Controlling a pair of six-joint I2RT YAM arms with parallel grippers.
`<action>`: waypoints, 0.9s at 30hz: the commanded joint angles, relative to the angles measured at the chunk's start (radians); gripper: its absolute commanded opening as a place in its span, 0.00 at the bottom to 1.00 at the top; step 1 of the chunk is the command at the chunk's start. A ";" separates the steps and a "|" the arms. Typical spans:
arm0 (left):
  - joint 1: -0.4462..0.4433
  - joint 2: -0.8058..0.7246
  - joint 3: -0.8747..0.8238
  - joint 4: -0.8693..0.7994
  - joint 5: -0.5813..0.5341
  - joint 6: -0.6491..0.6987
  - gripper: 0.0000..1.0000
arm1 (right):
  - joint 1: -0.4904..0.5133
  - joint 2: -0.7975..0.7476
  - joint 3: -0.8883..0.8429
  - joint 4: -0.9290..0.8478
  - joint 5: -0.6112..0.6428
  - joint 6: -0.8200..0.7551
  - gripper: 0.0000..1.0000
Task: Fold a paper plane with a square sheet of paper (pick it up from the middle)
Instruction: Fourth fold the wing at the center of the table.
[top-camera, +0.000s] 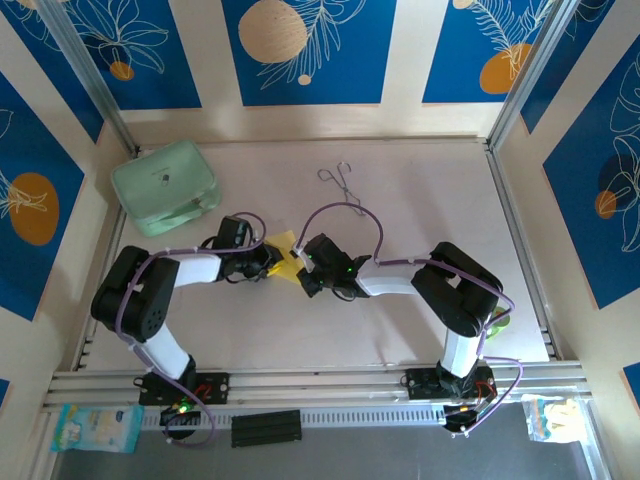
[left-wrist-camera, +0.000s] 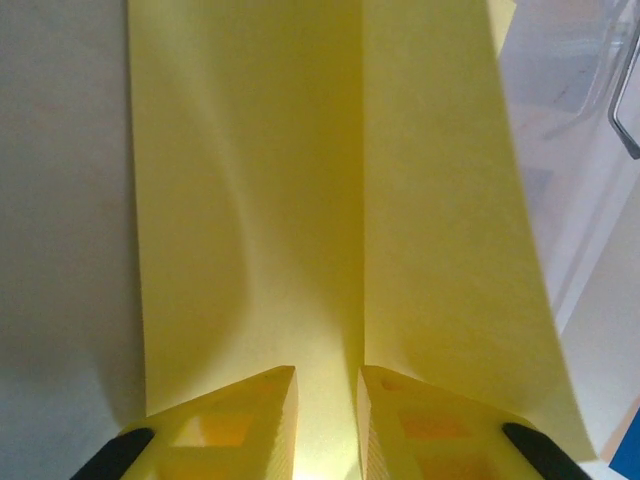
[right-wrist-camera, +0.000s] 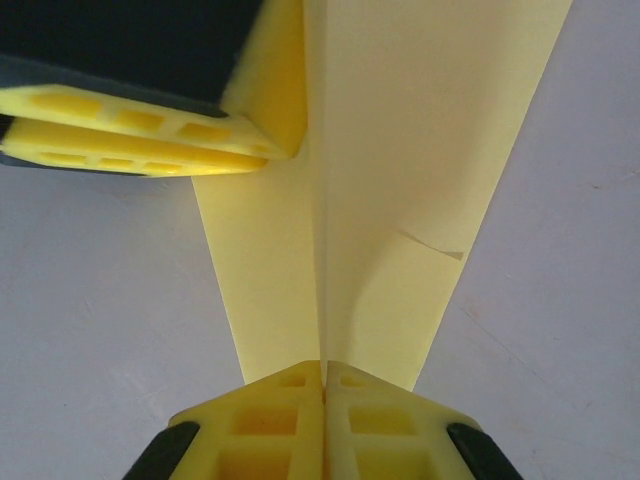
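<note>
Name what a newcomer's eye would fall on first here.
The yellow square sheet of paper at mid-table, raised along a centre crease, draws the eye first. The right gripper is shut on that crease, and the left gripper faces it from the opposite edge, straddling the fold. The mint-green case sits at the far left.

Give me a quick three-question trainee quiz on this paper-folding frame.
1. True or false: the right gripper is shut on the yellow sheet of paper.
2. Which lies farther to the robot's left: A the mint-green case, B the metal tongs?
3. What runs between the fingers of the left gripper?
Key: 1 true; 2 A; 3 the sheet's raised centre crease.
</note>
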 joint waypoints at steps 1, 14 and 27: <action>-0.010 0.024 0.020 0.006 0.020 -0.001 0.25 | -0.005 0.023 0.018 -0.010 -0.010 0.010 0.08; -0.013 0.033 0.009 -0.017 0.012 0.002 0.28 | -0.003 0.045 0.037 -0.030 0.017 0.021 0.14; -0.013 0.031 0.009 -0.025 0.014 0.006 0.28 | 0.018 0.010 0.052 -0.049 0.081 0.020 0.24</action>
